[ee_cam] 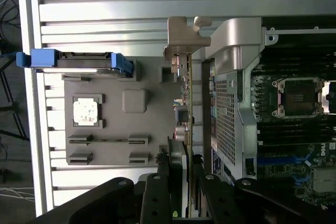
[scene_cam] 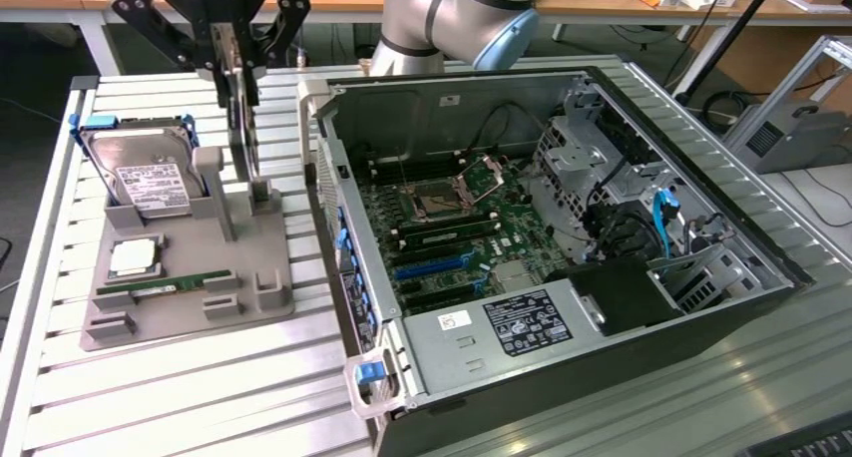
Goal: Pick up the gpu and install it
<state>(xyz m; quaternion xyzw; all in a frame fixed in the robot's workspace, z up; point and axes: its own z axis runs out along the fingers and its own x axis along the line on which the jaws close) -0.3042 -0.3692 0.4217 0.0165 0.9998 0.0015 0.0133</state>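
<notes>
A black two-fingered gripper (scene_cam: pixel 237 70) (ee_cam: pixel 181 167) has its jaws half closed, clamped on the top edge of a thin green circuit-board card with a silver bracket, the gpu (scene_cam: pixel 245 138) (ee_cam: pixel 187 103). The card stands upright on edge over the grey plastic holder tray's (scene_cam: pixel 174 322) edge nearest the open black computer case (scene_cam: pixel 533 88). Whether it is clear of its slot cannot be told.

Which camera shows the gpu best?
The wrist view: the gpu runs edge-on with its silver bracket visible, gripped by the gripper. The exterior view shows it as a thin upright sliver in the gripper, over the grey holder.
</notes>
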